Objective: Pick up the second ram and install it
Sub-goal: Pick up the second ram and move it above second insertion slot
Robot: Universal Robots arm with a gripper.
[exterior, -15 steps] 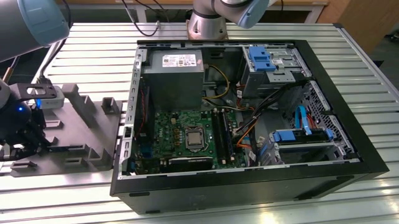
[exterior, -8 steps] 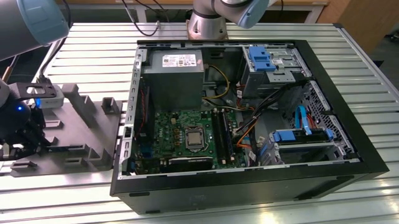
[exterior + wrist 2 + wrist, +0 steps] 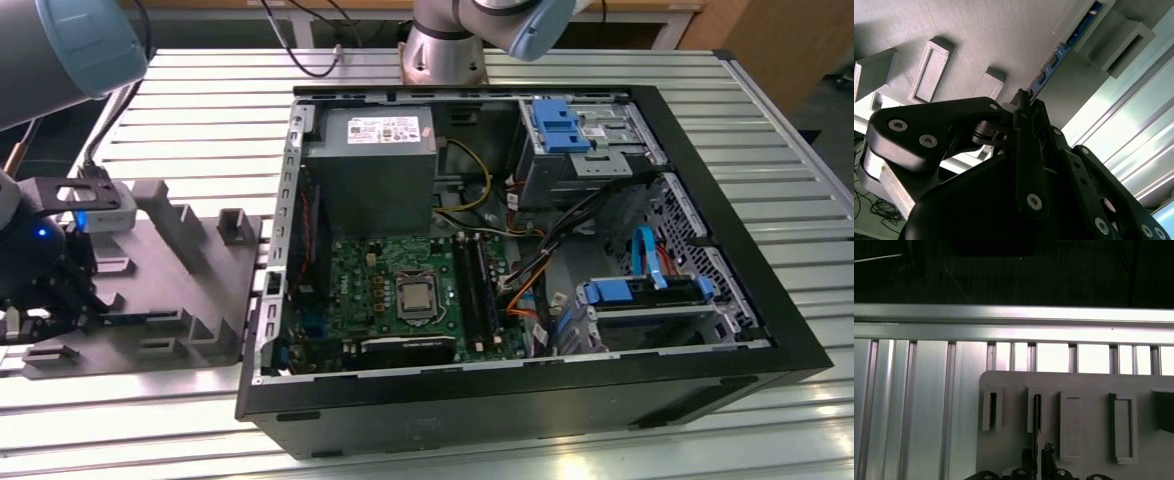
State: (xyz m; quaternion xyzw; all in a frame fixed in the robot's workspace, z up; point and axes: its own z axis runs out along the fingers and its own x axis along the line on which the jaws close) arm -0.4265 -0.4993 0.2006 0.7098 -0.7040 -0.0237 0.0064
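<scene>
The second ram (image 3: 1037, 412) is a thin dark stick standing on edge in a slot of the grey holder tray (image 3: 1089, 385). In the second wrist view the ram (image 3: 1056, 57) runs away from the fingertips along the tray (image 3: 979, 30). My gripper (image 3: 1037, 458) sits at the stick's near end, fingers nearly closed around it. From the second wrist camera the gripper (image 3: 1021, 100) has its tips at the board's edge. In the exterior view the gripper (image 3: 47, 300) hangs low over the tray (image 3: 174, 270), at the exterior view's left.
An open computer case (image 3: 787, 340) lies at the exterior view's right of the tray. Inside are a green motherboard (image 3: 367, 280) with long black sockets (image 3: 475, 285), a power supply (image 3: 370, 170), cables and blue drive brackets (image 3: 627, 292). Everything rests on a ribbed aluminium table (image 3: 200, 110).
</scene>
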